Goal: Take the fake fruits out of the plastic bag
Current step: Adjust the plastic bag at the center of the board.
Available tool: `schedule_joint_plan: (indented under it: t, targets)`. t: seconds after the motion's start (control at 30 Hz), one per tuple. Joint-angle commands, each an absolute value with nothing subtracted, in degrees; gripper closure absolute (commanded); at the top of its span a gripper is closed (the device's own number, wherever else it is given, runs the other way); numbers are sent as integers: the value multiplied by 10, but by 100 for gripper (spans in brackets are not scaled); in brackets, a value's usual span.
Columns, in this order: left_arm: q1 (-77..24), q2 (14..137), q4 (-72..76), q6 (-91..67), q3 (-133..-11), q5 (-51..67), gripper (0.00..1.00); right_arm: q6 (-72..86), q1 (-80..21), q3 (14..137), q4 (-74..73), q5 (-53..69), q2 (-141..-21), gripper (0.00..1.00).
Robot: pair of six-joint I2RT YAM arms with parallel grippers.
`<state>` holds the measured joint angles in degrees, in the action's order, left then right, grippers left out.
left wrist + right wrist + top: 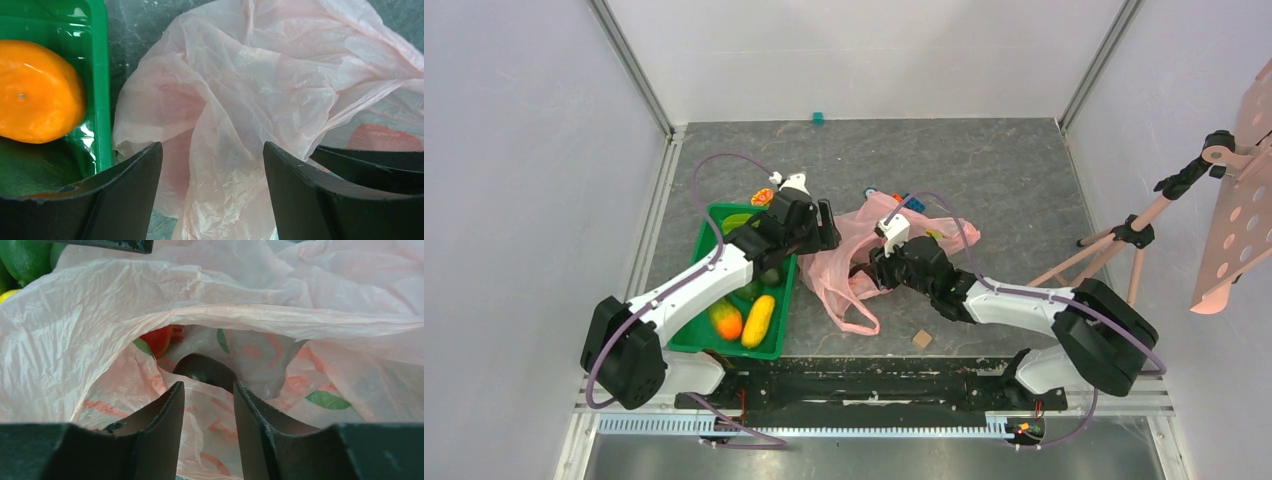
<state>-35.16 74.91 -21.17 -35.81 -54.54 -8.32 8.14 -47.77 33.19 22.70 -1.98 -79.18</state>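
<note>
Plastic bag (829, 278): right end effector (207, 390) reaches into its mouth, narrowly parted; left end effector (212, 150) hovers wide-spread above.

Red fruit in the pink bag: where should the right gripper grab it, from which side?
Probably take the red fruit by its exposed rounded end, right gripper going straight in through the mouth of the pink bag; film hides the rest.

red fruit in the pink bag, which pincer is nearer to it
Right. The right pincer sits in the bag mouth, red fruit just ahead; the left pincer hovers over the bag's outside, beside the green tray.
</note>
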Motion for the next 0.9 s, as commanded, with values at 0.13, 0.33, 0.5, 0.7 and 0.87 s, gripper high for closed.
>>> schedule_joint_plan:
  t: [0.13,0.33,0.5,0.7,0.87]
  targets:
    - [-365,757,-148,-367,-503,-66,21,119,-479,271,283,26,-816,65]
    - [-369,759,-131,-369,-483,-62,21,145,-492,205,312,6,-805,65]
    - [-370,759,-130,-368,-478,-64,21,143,-503,203,297,-14,-818,65]
    - [-370,760,-125,-369,-467,-62,21,124,-511,230,270,-34,-759,57]
    - [-370,758,-120,-369,-453,-62,23,128,-511,256,262,-51,-723,40]
